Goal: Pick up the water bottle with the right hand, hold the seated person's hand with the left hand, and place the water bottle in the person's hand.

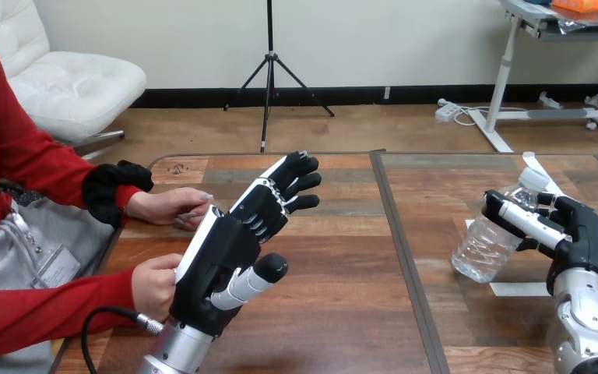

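Here the clear water bottle (483,245) tilts in the right hand (584,234).

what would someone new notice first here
The left hand stands out first: fingers straight, raised over the table at its left half, close beside the person's nearer hand and farther hand. Next, at the right, the right hand is curled round a tilted clear water bottle.
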### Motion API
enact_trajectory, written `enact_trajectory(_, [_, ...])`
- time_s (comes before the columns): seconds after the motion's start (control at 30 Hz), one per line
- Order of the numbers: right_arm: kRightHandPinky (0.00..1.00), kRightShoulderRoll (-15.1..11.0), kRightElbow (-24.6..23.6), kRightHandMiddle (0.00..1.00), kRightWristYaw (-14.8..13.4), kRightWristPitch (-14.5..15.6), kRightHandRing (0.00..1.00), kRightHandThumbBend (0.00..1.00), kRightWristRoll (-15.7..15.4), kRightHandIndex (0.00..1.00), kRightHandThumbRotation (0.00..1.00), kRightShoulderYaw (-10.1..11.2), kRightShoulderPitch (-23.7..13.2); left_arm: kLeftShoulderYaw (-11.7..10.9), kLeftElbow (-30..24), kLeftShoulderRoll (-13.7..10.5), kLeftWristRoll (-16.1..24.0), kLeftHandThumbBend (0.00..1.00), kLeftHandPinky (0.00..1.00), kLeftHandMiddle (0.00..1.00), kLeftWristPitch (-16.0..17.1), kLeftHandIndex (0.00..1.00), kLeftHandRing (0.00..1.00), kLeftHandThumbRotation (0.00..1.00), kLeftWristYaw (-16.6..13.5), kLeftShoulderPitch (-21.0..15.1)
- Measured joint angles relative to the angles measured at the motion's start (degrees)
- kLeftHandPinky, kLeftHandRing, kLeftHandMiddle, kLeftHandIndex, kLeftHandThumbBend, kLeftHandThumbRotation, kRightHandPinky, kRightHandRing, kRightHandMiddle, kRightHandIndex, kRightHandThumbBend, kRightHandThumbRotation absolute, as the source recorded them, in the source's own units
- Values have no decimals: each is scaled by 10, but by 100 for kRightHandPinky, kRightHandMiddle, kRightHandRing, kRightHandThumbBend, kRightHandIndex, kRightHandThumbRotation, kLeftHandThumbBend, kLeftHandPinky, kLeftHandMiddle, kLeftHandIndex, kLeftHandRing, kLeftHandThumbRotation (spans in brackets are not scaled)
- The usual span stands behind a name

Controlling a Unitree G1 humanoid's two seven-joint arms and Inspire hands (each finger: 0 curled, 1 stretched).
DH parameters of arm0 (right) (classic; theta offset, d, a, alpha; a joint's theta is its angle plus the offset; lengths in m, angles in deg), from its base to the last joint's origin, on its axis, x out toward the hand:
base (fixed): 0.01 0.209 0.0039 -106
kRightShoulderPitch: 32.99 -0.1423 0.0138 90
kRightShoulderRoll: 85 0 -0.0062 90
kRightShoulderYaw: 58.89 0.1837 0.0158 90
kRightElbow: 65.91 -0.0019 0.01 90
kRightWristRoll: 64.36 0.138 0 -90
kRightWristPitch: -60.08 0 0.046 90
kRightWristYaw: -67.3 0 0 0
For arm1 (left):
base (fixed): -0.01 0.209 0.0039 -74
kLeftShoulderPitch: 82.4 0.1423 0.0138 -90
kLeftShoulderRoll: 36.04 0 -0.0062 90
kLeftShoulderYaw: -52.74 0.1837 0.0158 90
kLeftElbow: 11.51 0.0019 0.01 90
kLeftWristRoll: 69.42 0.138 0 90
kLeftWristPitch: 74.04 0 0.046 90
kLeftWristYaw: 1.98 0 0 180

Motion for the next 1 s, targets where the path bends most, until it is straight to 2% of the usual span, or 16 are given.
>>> enact_trajectory(0.27, [27, 12, -8, 40, 10, -21, 32, 86, 10, 43, 0, 3, 2, 0, 0, 0, 0, 99, 82, 90, 0, 90, 88, 72, 1, 0])
enact_trajectory(0.53, [27, 28, -36, 40, 32, -43, 32, 86, 18, 44, 0, 3, 10, 0, 0, 1, 2, 100, 82, 90, 3, 90, 88, 72, -3, 0])
enact_trajectory(0.67, [27, 35, -60, 40, 48, -50, 32, 87, 20, 43, 0, 1, 17, 0, 0, 1, 2, 100, 82, 91, 3, 90, 89, 72, -4, 0])
enact_trajectory(1.0, [27, 53, -132, 40, 58, -56, 32, 86, 13, 42, 0, -18, 40, 0, 0, 1, 2, 100, 83, 91, 3, 91, 90, 72, -4, 0])
